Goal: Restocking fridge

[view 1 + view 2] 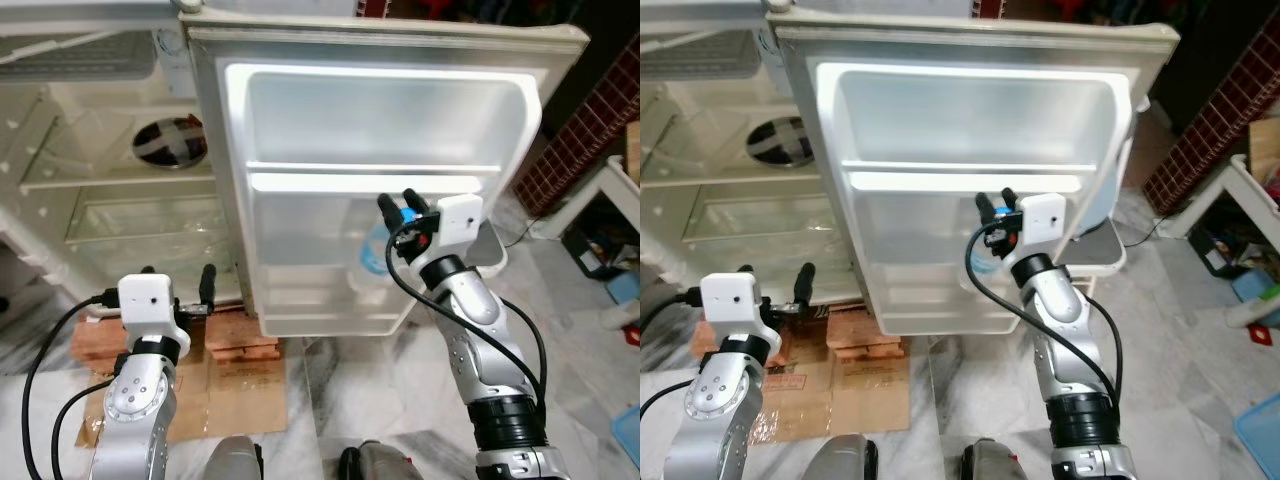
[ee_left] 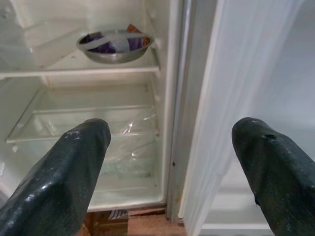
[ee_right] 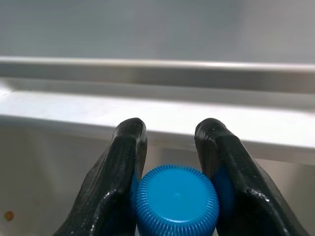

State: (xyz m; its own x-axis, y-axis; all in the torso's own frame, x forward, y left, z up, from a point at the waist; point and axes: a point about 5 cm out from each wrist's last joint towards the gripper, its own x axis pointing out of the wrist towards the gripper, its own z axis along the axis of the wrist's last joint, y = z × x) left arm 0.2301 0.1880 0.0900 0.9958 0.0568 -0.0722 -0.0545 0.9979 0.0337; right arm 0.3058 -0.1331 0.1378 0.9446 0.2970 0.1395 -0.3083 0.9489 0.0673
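Observation:
The fridge stands open, its white door (image 1: 380,120) swung out in front of me. My right gripper (image 1: 398,202) is shut on the blue cap (image 3: 177,201) of a clear bottle (image 1: 372,255). The bottle hangs upright in front of the door's lower shelf (image 1: 330,300), just under the upper shelf rail (image 3: 157,115). Its body shows dimly against the translucent shelf front. My left gripper (image 1: 178,280) is held low at the foot of the fridge body, open and with nothing in it (image 2: 170,147), facing the lower glass shelves.
A steel bowl (image 2: 114,45) with purple contents sits on an inner shelf. Red bricks (image 1: 240,345) and cardboard (image 1: 230,400) lie under the fridge. A white table (image 1: 610,190) and clutter stand at the right, on a marble floor.

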